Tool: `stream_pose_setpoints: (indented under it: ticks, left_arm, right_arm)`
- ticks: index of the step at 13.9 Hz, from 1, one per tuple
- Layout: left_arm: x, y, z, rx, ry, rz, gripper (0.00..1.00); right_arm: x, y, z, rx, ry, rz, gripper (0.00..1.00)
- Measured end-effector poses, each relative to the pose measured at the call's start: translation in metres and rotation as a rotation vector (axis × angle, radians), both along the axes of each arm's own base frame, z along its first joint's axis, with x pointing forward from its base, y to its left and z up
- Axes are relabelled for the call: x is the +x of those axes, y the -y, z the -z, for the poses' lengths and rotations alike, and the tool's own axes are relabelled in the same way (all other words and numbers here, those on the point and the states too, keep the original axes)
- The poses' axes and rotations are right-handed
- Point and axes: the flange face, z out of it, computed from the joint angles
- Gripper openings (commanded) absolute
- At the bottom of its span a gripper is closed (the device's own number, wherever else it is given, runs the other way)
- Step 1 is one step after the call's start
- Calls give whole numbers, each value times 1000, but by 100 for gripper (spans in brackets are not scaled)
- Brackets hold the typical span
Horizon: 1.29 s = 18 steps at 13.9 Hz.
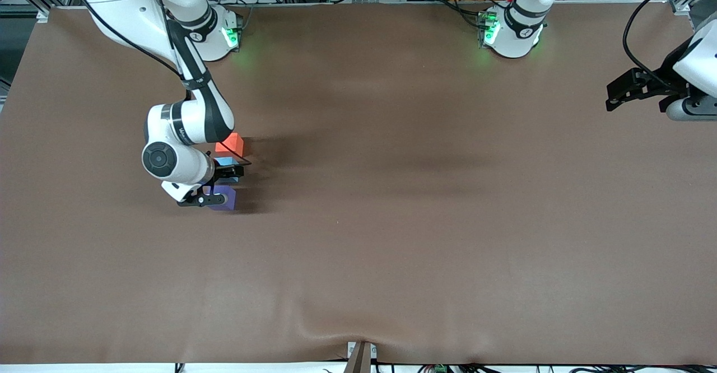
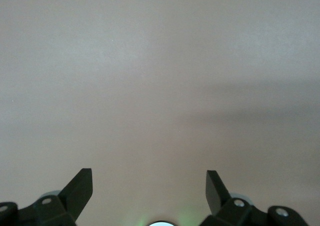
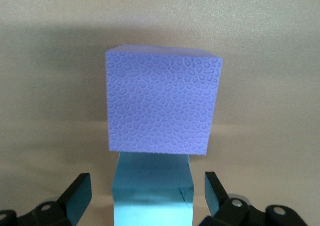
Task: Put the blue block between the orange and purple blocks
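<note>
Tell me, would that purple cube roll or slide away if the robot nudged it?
Probably not roll: the purple block is a flat-faced cube resting squarely on the brown table cover. Its pebbled surface looks foam-like, so it is likely light and grippy, not slippery. A nudge would probably shift it toward the blue block beside it.

The gap between the orange block [image 1: 231, 144] and purple block [image 1: 223, 199] is filled by the blue block [image 1: 225, 162] and right gripper [image 1: 221, 185]; open tabletop [image 1: 425, 194] is left elsewhere.
</note>
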Motion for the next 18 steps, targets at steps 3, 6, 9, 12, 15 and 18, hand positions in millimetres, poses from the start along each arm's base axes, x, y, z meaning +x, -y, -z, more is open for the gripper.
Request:
stream_pose_setpoints:
  ticks: [3,6,9,12,15,18]
  left_arm:
    - [0,1,-1,-2,0,39,100]
    - [-2,0,-3,-2,3,54,100]
    - [-2,-3,-5,-2,4,49,100]
    - [-2,-10,-5,-2,3,36,100]
    - [-2,-13,-4,-2,1,31,100]
    - [-2,-13,-4,-2,1,28,100]
  right_arm:
    - [22,-6,-47,7,-61,-1,100]
    - [55,0,-125,24,-54,14,100]
    - [85,20,-225,43,-4,38,100]
    - [98,53,-292,53,75,79,100]
    - [103,93,-335,60,135,98,100]
    - [96,130,-357,17,118,101,100]
